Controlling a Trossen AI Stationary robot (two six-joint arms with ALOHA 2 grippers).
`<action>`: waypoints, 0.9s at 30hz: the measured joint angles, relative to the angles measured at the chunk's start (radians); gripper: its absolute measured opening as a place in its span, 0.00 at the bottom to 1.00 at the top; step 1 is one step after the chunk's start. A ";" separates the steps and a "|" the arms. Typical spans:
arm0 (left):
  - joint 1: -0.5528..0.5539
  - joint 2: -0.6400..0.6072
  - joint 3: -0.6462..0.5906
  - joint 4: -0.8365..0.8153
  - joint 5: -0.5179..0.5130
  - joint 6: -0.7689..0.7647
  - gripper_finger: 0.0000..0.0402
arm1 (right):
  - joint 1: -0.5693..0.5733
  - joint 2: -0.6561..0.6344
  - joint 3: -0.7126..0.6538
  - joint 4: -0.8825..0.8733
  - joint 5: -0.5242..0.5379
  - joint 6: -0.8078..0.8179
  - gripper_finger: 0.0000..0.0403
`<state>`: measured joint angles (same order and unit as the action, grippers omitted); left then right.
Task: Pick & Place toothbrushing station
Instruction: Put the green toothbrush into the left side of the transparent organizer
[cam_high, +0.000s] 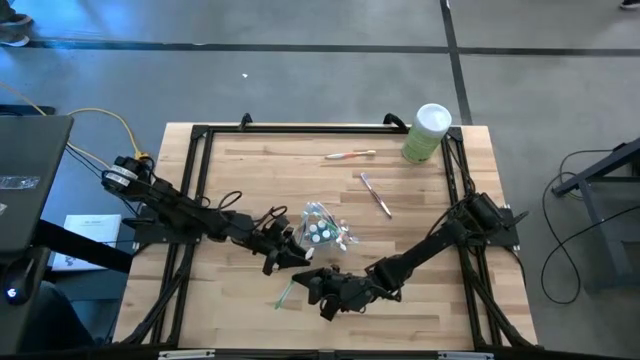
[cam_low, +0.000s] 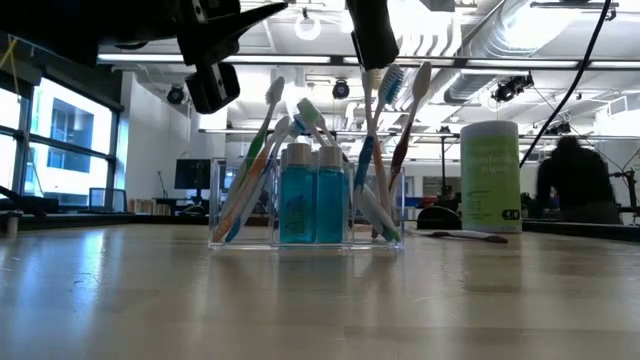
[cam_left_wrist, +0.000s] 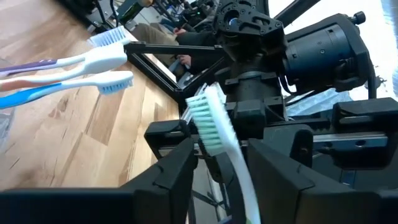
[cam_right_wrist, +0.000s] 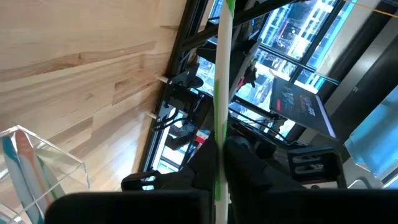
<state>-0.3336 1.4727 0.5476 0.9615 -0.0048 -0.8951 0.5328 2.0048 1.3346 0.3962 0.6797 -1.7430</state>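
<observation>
The clear cup (cam_high: 320, 230) (cam_low: 305, 210) stands upright on its base at mid-table. It holds several toothbrushes and four blue tubes with white caps. Just near of it, my right gripper (cam_high: 318, 287) (cam_right_wrist: 221, 149) is shut on a green-and-white toothbrush (cam_high: 284, 295) (cam_left_wrist: 208, 121). My left gripper (cam_high: 290, 255) (cam_left_wrist: 221, 155) faces the right one. It is open, with a finger on either side of that brush's handle. I cannot tell whether they touch it. My right gripper pinches the green-and-white toothbrush between its two fingers on the handle, well away from the bristled head (cam_left_wrist: 208, 121). The fingers come roughly level from the table's right and lie across the brush. The brush is lifted clear, its handle end (cam_high: 280, 300) pointing toward the table's near left.
A pale-green canister (cam_high: 428, 132) with a white lid stands at the far right corner. Two loose toothbrushes (cam_high: 350, 155) (cam_high: 377, 195) lie on the far half of the table. Black frame rails (cam_high: 190, 190) run along the table's sides. A person (cam_low: 575, 180) is in the room behind.
</observation>
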 joint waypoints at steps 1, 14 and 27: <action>0.000 0.000 0.000 0.000 0.000 0.000 0.33 | -0.003 0.000 0.000 -0.001 -0.003 0.005 0.04; 0.000 0.000 0.001 -0.011 0.002 0.001 0.03 | -0.013 0.000 -0.001 -0.053 0.010 0.116 0.06; 0.003 -0.036 -0.001 -0.050 -0.009 0.122 0.02 | 0.032 0.000 0.000 -0.064 0.327 0.406 0.35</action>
<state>-0.3304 1.4370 0.5470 0.9115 -0.0135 -0.7733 0.5649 2.0052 1.3342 0.3317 1.0072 -1.3374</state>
